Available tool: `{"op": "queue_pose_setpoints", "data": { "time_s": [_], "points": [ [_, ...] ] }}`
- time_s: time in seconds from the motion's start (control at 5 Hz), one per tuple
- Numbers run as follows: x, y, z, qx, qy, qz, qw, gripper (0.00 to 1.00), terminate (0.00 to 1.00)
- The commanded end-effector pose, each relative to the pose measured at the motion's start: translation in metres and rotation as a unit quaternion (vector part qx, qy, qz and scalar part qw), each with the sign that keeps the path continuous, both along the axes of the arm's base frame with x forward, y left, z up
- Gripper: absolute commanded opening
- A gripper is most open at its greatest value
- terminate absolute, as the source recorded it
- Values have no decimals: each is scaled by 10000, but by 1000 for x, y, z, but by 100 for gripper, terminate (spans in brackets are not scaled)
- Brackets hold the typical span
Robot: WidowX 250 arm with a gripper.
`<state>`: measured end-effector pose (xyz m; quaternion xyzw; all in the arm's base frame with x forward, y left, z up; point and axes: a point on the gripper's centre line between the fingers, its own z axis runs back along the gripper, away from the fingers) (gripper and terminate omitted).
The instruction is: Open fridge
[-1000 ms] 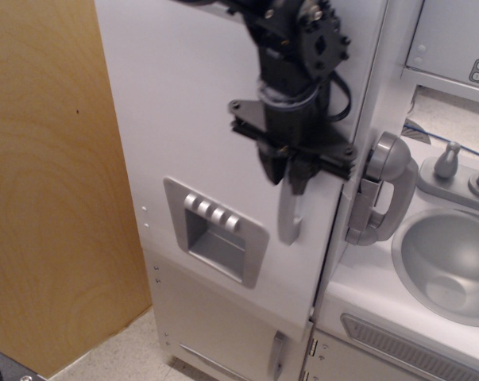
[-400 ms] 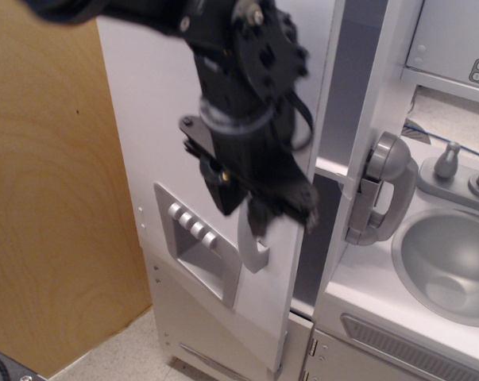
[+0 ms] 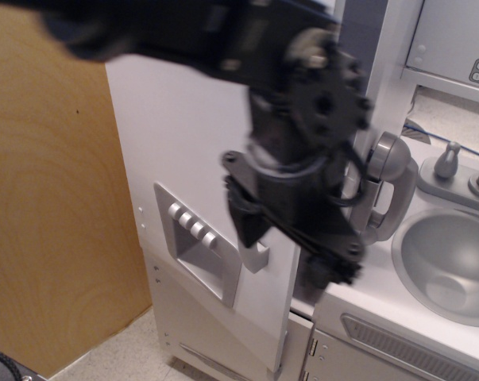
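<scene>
We see the gripper (image 3: 291, 246) blurred and close to the lens; its jaws appear spread, with nothing between them, though motion smear makes this uncertain. One dark finger hangs just beside the lower end of the white bar handle (image 3: 255, 255), apart from it as far as we can tell. The fridge (image 3: 183, 143) stands at centre-left, its large door (image 3: 215, 286) swung partly outward, a dark gap showing along its free edge. We judge the opening largely achieved. The grey toy phone handset (image 3: 386, 190) hangs on the cabinet beside the sink (image 3: 450, 262).
</scene>
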<state>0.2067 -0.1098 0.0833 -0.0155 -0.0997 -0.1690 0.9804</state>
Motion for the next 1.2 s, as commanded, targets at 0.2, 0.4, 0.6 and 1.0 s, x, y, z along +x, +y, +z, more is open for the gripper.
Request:
{"op": "queue_pose_setpoints", "data": {
  "time_s": [0.2, 0.4, 0.6, 1.0],
  "points": [
    [48, -44, 4, -147, -164, 171, 9996, 100, 0],
    [65, -28, 13, -225, -281, 473, 9982, 100, 0],
    [78, -20, 22, -229, -350, 706, 9966, 100, 0],
    [93, 22, 26, 15, -410, 1373, 9897, 100, 0]
  ]
}}
